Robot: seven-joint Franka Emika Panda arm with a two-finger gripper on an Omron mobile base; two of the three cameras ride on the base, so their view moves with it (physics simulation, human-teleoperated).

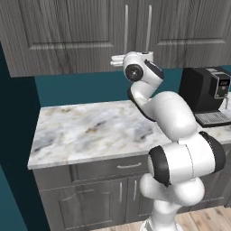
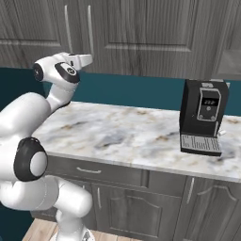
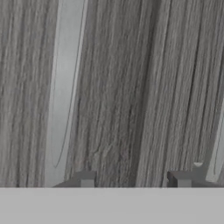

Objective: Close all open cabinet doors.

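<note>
Two tall dark grey cabinet doors, a left door and a right door, hang above the counter and look flush with each other. Their silver handles flank the centre seam. In the right base view the same doors also look flat. My white hand is raised to the doors' lower edge, right at the handles. In the hand view my gripper is open, close against the wood grain, with nothing between its fingertips. One handle runs up the left.
A marble counter lies under the wall cabinets. A black coffee machine stands at its right end. Base cabinets and a drawer front sit below. My arm's elbow hangs over the counter's front.
</note>
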